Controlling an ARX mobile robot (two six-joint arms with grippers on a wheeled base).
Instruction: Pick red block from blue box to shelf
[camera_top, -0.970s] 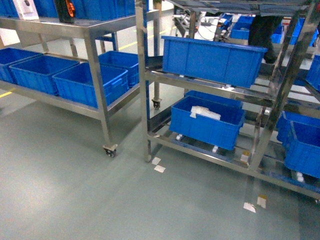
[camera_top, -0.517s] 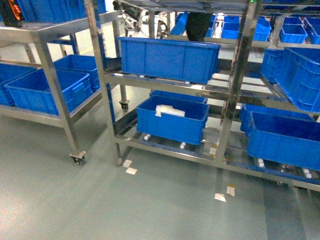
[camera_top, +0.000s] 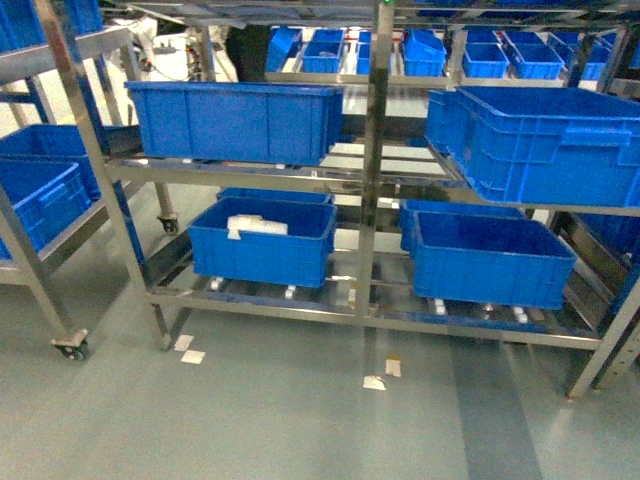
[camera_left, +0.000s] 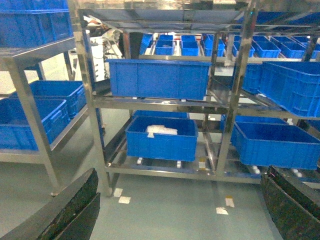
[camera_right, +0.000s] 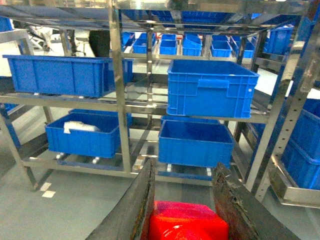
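My right pincer (camera_right: 182, 200) grips red block (camera_right: 187, 221). Left pincer (camera_left: 180, 220) spread open, nothing between. Shelf (camera_top: 372, 180) ahead holds blue crates (camera_top: 235, 120).

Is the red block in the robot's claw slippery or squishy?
Probably slippery: the red block looks glossy between the right gripper's fingers. It likely stays stiff, though its edges look rounded under the grip. It seems small, so probably light.
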